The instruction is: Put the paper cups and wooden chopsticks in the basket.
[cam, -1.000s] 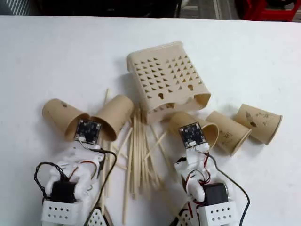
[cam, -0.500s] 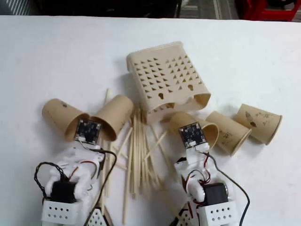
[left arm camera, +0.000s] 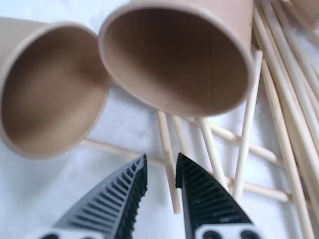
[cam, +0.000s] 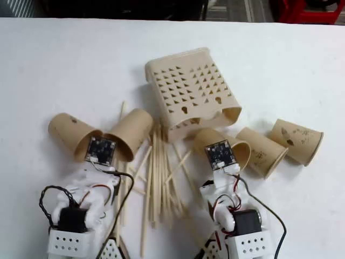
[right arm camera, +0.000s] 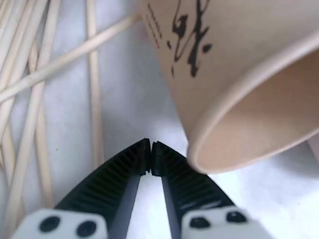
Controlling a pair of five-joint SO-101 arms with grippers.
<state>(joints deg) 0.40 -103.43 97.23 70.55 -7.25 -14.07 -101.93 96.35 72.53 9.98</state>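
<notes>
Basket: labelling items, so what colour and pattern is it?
Cream basket with triangular holes; the high view shows it best.

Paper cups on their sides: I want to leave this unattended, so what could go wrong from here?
The paper cups lie on their sides, so the left gripper may roll one away. The chopsticks cross in a loose pile; lifting one may drag others. The basket seems tipped over, so contents might slide out.

The white table (cam: 64, 65) bears a tipped basket (cam: 191, 89), five toppled paper cups (cam: 295, 141) and scattered wooden chopsticks (cam: 156, 178).
</notes>
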